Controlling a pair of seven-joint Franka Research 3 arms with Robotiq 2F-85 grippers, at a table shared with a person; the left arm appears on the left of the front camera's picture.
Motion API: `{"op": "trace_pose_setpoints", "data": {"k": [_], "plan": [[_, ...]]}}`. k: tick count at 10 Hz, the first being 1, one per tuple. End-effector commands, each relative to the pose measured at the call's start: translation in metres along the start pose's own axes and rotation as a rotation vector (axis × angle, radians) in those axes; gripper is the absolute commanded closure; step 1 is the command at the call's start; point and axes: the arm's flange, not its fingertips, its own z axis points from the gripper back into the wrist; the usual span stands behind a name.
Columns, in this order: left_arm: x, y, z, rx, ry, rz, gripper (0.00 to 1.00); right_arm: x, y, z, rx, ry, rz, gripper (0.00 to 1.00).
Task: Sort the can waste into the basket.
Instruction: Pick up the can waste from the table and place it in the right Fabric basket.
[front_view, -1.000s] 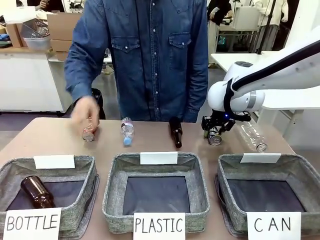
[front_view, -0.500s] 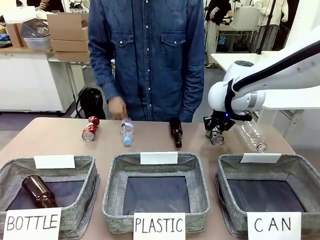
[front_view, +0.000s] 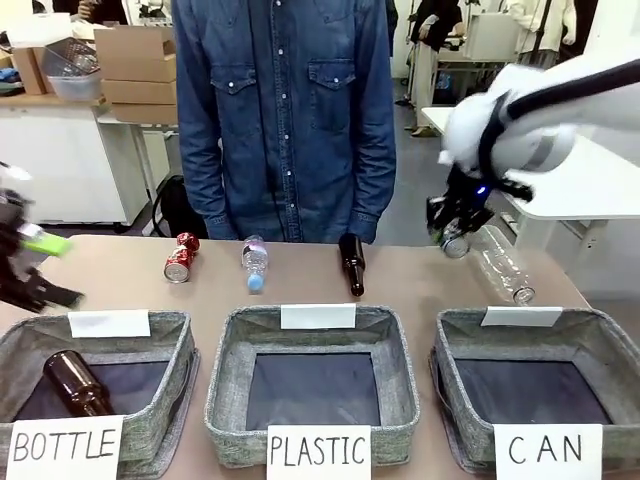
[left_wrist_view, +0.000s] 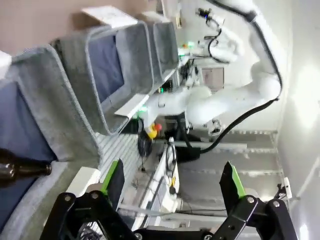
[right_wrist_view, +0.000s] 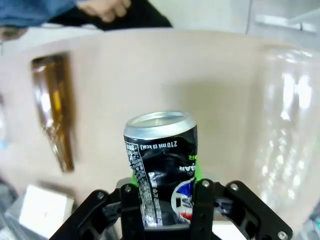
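Observation:
My right gripper (front_view: 455, 236) is shut on the dark blue-black can (front_view: 456, 241) and holds it in the air above the table's far right, beyond the grey basket signed "CAN" (front_view: 612, 345). In the right wrist view the dented can (right_wrist_view: 162, 160) stands upright between the green pads, silver end up. The red can (front_view: 180, 258) lies on the table at the far left, in front of the person. At the left edge, above the table, my left gripper (front_view: 48, 270) is blurred. The left wrist view shows this gripper (left_wrist_view: 172, 180) open with nothing between its fingers.
A small clear bottle (front_view: 254, 263), a brown glass bottle (front_view: 351, 263) and a large clear plastic bottle (front_view: 501, 263) lie along the far side. The "BOTTLE" basket (front_view: 175, 335) holds a brown bottle (front_view: 72, 383); the "PLASTIC" basket (front_view: 225, 350) stands in the middle. A person stands opposite.
My right gripper closed on the dark can and lifted it up and to the right. The person put down the red can and drew the hand back. My left arm came into view.

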Motion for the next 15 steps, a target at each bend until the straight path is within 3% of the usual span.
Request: {"op": "trace_pose_setpoints", "data": {"k": [1,2,4,6,8,13,14,15], "plan": [[0.016,0.010,-0.026,0.036,0.050,-0.048,0.00,-0.050,-0.022,0.057,0.050,0.194,0.147,1.00],[0.000,0.000,0.000,0.000,0.000,0.000,0.00,-0.090,-0.030,0.079,0.100,0.299,0.273,1.00],[0.000,0.000,0.000,0.000,0.000,0.000,0.00,-0.178,-0.032,0.084,0.196,0.448,0.540,1.00],[0.000,0.000,0.000,0.000,0.000,0.000,0.00,-0.237,-0.037,0.069,0.226,0.404,0.684,1.00],[0.000,0.000,0.000,0.000,0.000,0.000,0.00,-0.252,-0.043,0.052,0.260,0.408,0.753,1.00],[0.000,0.000,0.000,0.000,0.000,0.000,0.00,-0.247,-0.044,0.051,0.260,0.399,0.766,1.00],[0.000,0.000,0.000,0.000,0.000,0.000,0.00,-0.246,-0.044,0.051,0.267,0.392,0.770,0.24],[0.000,0.000,0.000,0.000,0.000,0.000,0.00,-0.245,-0.044,0.052,0.260,0.389,0.779,0.00]]}}
